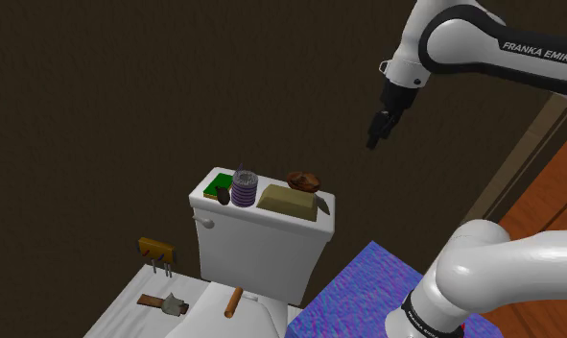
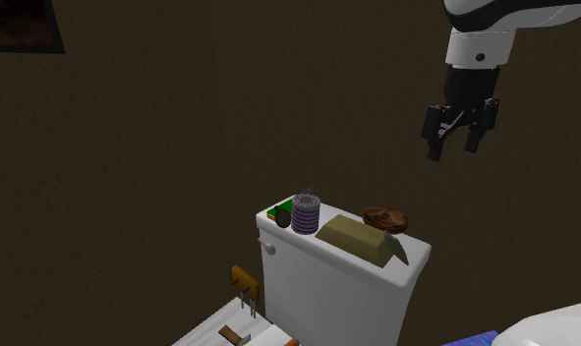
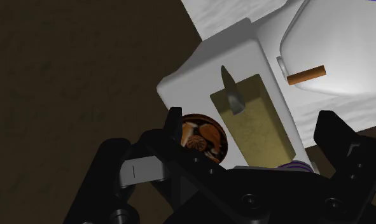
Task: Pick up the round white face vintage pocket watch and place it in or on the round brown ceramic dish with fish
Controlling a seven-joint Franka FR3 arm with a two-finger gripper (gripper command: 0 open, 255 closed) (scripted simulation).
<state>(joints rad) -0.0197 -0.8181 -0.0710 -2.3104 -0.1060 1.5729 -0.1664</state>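
In the shoulder view the claw hangs in the air high above the toilet tank and off toward the view's right of it, in front of a dark wall. On the tank's lid a round brown dish sits at the back corner on the view's right. A tan block lies just in front of the dish. A purple ribbed stack with a grey top stands toward the lid's other end. Beside it, at the lid's edge on the view's left, lies a small dark round thing that seems to be the pocket watch; its face cannot be made out. It touches a green item behind it.

In the second exterior view the claw is well above the tank, past the dish. Its two fingers stand apart with nothing between them. The watch rests on the lid's far end from the dish, next to the purple stack.

In the wrist view the claw is spread wide and empty. The tank lies beyond it, with the dish by one finger and the tan block between the fingers, untouched.
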